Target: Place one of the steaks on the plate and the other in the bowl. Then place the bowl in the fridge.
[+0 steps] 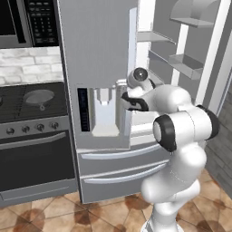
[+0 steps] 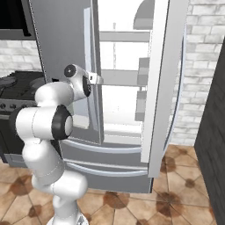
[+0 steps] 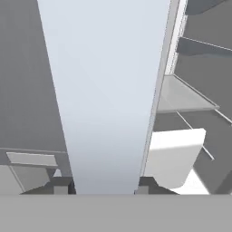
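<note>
The fridge [image 1: 97,45] is a tall steel unit with a water dispenser [image 1: 105,113] in its left door [image 2: 61,48]. Its right door [image 2: 160,88] is swung wide, showing the white inside [image 2: 121,101] and the door bins [image 1: 186,63]. My gripper [image 1: 123,85] [image 2: 97,79] is at the inner edge of the left door, at mid height. In the hand view, that door's pale handle runs between my fingertips [image 3: 61,186], and the gripper [image 3: 102,186] is shut on it. The steaks, the plate and the bowl are out of view.
A stove [image 1: 27,129] with a grey frying pan [image 1: 38,96] stands left of the fridge, under a microwave [image 1: 27,20]. A dark wall [image 2: 213,132] rises at the far right. Tiled floor [image 2: 176,193] lies in front of the open right door.
</note>
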Motion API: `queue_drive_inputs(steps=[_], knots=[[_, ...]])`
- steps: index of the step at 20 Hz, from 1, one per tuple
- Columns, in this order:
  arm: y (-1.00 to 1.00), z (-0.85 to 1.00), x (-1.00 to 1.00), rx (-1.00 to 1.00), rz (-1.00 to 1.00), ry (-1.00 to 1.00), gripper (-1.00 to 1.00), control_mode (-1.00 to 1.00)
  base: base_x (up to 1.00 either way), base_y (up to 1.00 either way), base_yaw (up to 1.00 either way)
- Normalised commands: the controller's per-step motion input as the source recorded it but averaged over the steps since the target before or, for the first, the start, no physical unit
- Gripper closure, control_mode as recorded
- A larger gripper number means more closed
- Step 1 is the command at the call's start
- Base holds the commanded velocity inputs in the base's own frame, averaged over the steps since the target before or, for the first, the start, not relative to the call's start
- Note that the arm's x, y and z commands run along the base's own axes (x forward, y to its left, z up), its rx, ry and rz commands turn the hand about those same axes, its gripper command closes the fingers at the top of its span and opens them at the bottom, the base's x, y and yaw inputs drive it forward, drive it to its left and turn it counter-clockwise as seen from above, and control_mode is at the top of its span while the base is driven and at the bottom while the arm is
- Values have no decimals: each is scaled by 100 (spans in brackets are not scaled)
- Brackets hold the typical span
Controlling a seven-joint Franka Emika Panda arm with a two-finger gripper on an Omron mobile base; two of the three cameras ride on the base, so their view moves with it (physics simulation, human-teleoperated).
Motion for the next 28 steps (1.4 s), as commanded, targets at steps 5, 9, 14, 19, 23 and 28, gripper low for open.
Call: queue_drive_inputs(steps=[5, 9, 14, 19, 23, 28], knots=[[0, 20, -68, 0, -29, 4, 100, -100, 0, 0, 0], [9, 12, -56, 0, -36, 12, 100, -100, 0, 0, 0], [19, 0, -44, 0, -38, 15, 100, -100, 0, 0, 0], [27, 0, -52, 0, -30, 6, 100, -100, 0, 0, 0], [36, 0, -50, 0, -22, 0, 100, -100, 0, 0, 0], [9, 0, 0, 0, -3, 0, -100, -100, 0, 0, 0]])
